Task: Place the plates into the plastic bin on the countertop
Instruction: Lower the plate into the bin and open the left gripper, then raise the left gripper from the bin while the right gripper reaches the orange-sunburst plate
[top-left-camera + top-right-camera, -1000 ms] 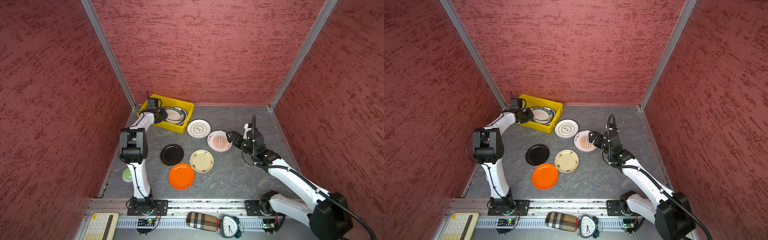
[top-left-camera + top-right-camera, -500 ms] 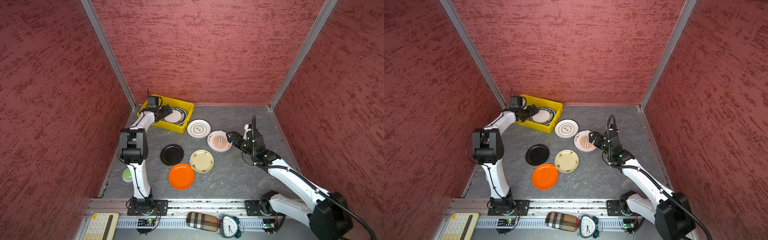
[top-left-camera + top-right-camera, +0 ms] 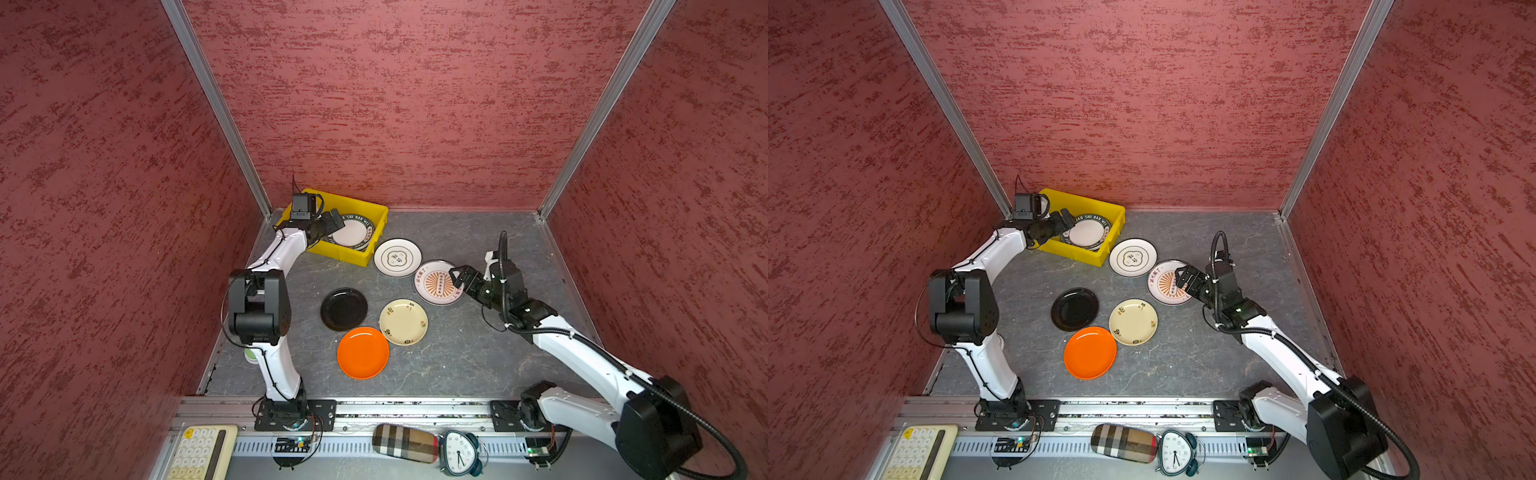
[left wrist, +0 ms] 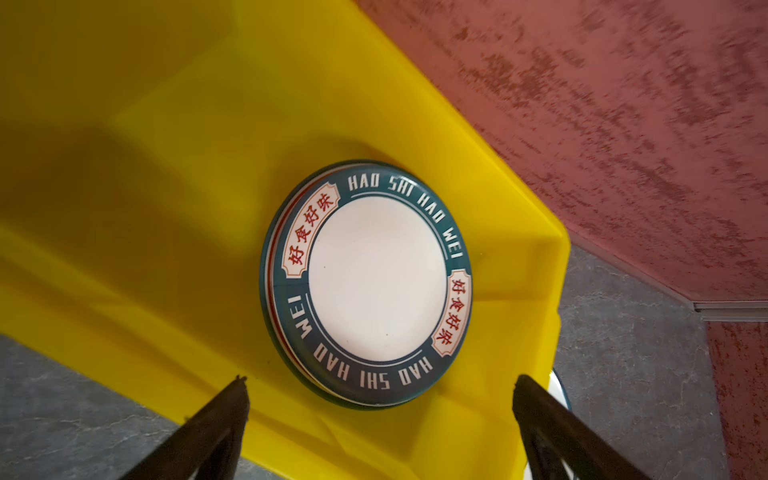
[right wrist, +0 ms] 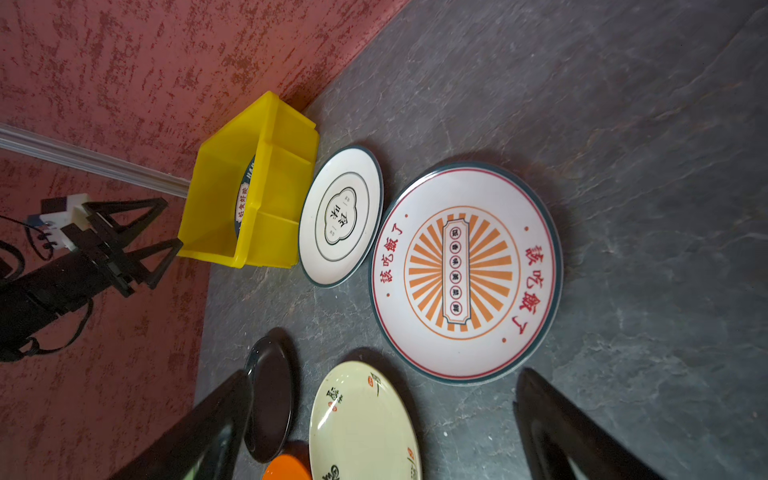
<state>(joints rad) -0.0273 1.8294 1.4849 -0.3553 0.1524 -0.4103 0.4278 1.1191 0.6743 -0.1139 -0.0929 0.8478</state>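
**Barely under way: one stack in the tub, five plates out on the stone**

Only the white plates with dark teal lettered rims (image 3: 353, 233) lie inside the bright yellow rectangular plastic bin (image 3: 345, 254). The left wrist view shows more than one rim stacked there, though I can't count them. They sit at the bin's right end against its walls, and the other half of the floor is bare yellow.

Five plates wait on the dark grey veined countertop (image 3: 457, 353):
- the white plate with a cloud outline (image 3: 397, 257)
- the white plate with an orange sunburst (image 3: 436, 282)
- the glossy black plate (image 3: 343, 309)
- the cream floral plate (image 3: 403, 322)
- the plain orange plate (image 3: 363, 352)

Something pale green (image 3: 250, 355) peeks from behind the left arm; I can't tell what it is.

The left gripper (image 3: 334, 222) hangs over the bin beside the stack, jaws wide apart and holding nothing. The right gripper (image 3: 457, 277) hovers at the sunburst plate's edge, also spread and empty.

Room is tight at the bin, which is tucked into the back corner against the red wall. The cloud plate lies just beside its right end wall, rim close to the sunburst plate. The black, cream and orange plates crowd together, rims touching or nearly so. The countertop to the right of them and toward the front is open.
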